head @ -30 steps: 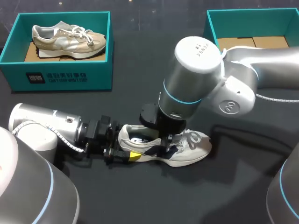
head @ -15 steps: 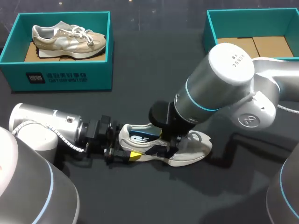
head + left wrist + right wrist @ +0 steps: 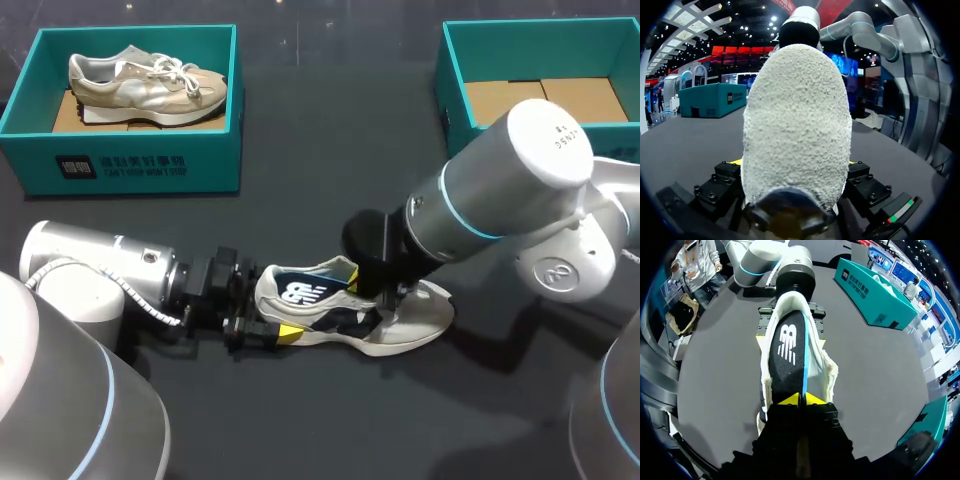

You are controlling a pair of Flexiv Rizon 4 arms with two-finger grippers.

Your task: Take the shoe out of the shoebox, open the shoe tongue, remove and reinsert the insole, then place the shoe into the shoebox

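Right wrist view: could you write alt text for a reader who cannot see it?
The right hand pinches the near end of a dark insole, which stretches over the opening of a white shoe on the grey table. At the shoe's far end, the left hand grips it from both sides.

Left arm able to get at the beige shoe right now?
Probably not: the left gripper is around the white shoe, at its heel. The beige shoe lies uncovered.
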